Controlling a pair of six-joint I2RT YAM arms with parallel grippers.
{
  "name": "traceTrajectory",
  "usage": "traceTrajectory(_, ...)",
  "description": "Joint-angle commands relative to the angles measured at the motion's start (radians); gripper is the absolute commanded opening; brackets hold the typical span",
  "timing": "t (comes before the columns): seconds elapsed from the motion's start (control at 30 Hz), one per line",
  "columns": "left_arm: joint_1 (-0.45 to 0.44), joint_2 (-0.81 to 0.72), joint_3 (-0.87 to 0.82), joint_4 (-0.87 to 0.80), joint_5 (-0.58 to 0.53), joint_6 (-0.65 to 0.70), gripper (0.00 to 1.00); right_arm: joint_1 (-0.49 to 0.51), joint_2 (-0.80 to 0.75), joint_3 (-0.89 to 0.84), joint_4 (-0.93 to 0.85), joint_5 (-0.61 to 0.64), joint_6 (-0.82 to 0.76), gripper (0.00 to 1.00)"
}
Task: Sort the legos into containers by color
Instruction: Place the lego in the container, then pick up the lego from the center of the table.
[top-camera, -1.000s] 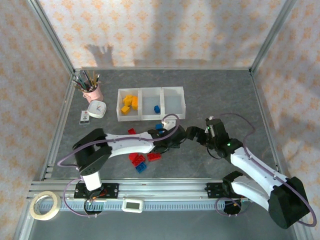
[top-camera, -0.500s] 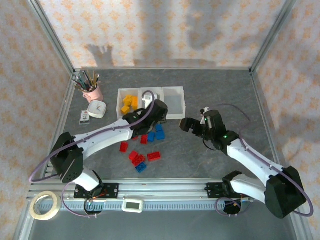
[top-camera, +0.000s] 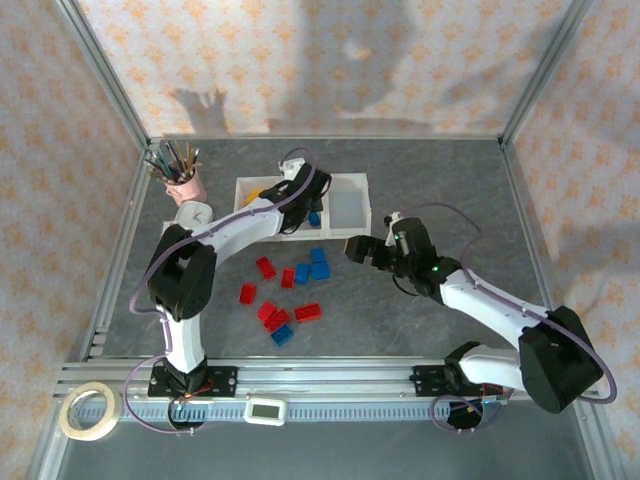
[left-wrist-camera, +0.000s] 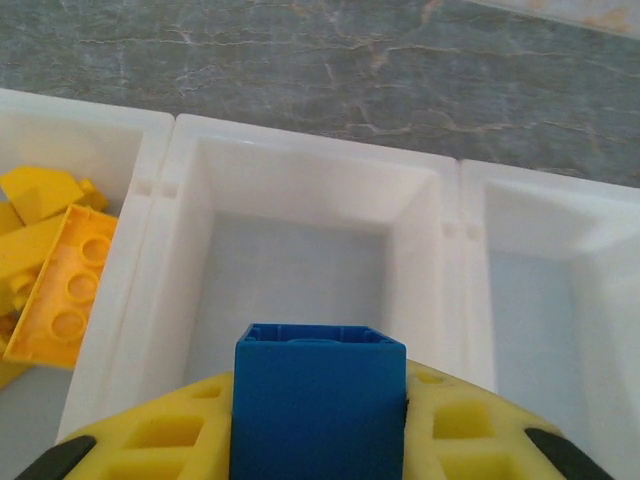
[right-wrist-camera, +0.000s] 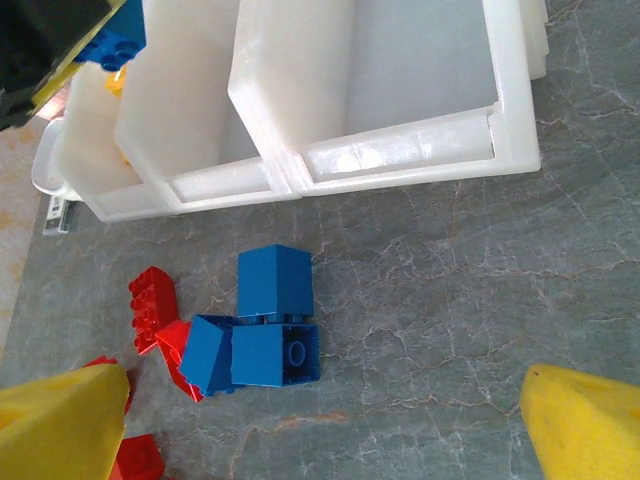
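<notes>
Our grey, stone-patterned table (top-camera: 430, 180) carries the containers (top-camera: 345, 234). Over their middle bin our left gripper (top-camera: 303, 196) is clamped on a blue brick (left-wrist-camera: 320, 395). Just in front of their right bin the right gripper (top-camera: 362, 251) gapes wide. Loose red and blue legos (top-camera: 300, 275) lie before the containers, and yellow legos (left-wrist-camera: 60, 280) sit in the left bin.

The blue brick (left-wrist-camera: 320, 400) runs off the left wrist view's lower edge.

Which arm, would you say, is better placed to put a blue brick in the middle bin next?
Left: its fingers hold a blue brick over the middle bin; the right fingers hang open over the table.
</notes>
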Motion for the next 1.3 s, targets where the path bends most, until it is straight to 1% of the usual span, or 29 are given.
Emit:
traceTrajectory(0.0, 0.029, 0.062, 0.057, -0.022, -0.021, 0.056, 0.26, 0.003, 0.005, 0.032, 0.023, 0.028, -0.016, 1.00)
traceTrajectory(0.1, 0.035, 0.119, 0.110, -0.054, -0.008, 0.066, 0.35, 0.002, -0.007, 0.038, 0.008, 0.037, -0.018, 1.00)
traceTrajectory(0.17, 0.036, 0.136, 0.138, -0.063, 0.006, 0.098, 0.47, 0.003, -0.019, 0.044, -0.001, 0.041, -0.022, 1.00)
traceTrajectory(0.23, 0.035, 0.135, 0.169, -0.094, -0.014, 0.117, 0.51, 0.002, -0.021, 0.050, -0.013, 0.043, -0.026, 1.00)
traceTrajectory(0.27, 0.036, 0.127, 0.179, -0.114, -0.035, 0.114, 0.52, 0.002, -0.021, 0.053, -0.019, 0.043, -0.029, 1.00)
traceTrajectory(0.33, 0.036, 0.095, 0.167, -0.117, -0.022, 0.114, 0.52, 0.002, -0.048, 0.053, -0.029, 0.045, -0.031, 1.00)
traceTrajectory(0.43, 0.033, 0.020, 0.103, -0.087, 0.104, 0.123, 0.54, 0.005, -0.078, 0.049, -0.045, 0.051, -0.033, 1.00)
traceTrajectory(0.47, 0.027, -0.022, 0.071, -0.077, 0.125, 0.121, 0.54, 0.006, -0.095, 0.041, -0.048, 0.051, -0.035, 1.00)
traceTrajectory(0.6, -0.021, -0.143, -0.042, -0.082, 0.086, 0.111, 0.55, 0.007, -0.140, 0.024, -0.100, 0.077, -0.044, 1.00)
traceTrajectory(0.7, -0.064, -0.224, -0.135, -0.086, 0.076, 0.081, 0.55, 0.006, -0.148, 0.013, -0.147, 0.074, -0.044, 1.00)
traceTrajectory(0.83, -0.148, -0.310, -0.259, -0.068, 0.081, 0.029, 0.56, 0.010, -0.160, -0.037, -0.149, 0.050, -0.030, 1.00)
traceTrajectory(0.97, -0.222, -0.348, -0.335, -0.082, 0.078, -0.087, 0.58, 0.010, -0.163, -0.102, -0.107, 0.030, -0.017, 1.00)
traceTrajectory(1.07, -0.274, -0.357, -0.387, -0.049, 0.084, -0.143, 0.59, 0.010, -0.150, -0.137, -0.089, 0.037, -0.012, 1.00)
traceTrajectory(1.13, -0.297, -0.339, -0.395, -0.040, 0.093, -0.171, 0.59, 0.011, -0.141, -0.154, -0.076, 0.041, -0.010, 1.00)
traceTrajectory(1.27, -0.331, -0.288, -0.395, -0.048, 0.074, -0.213, 0.59, 0.010, -0.124, -0.172, -0.070, 0.075, -0.006, 1.00)
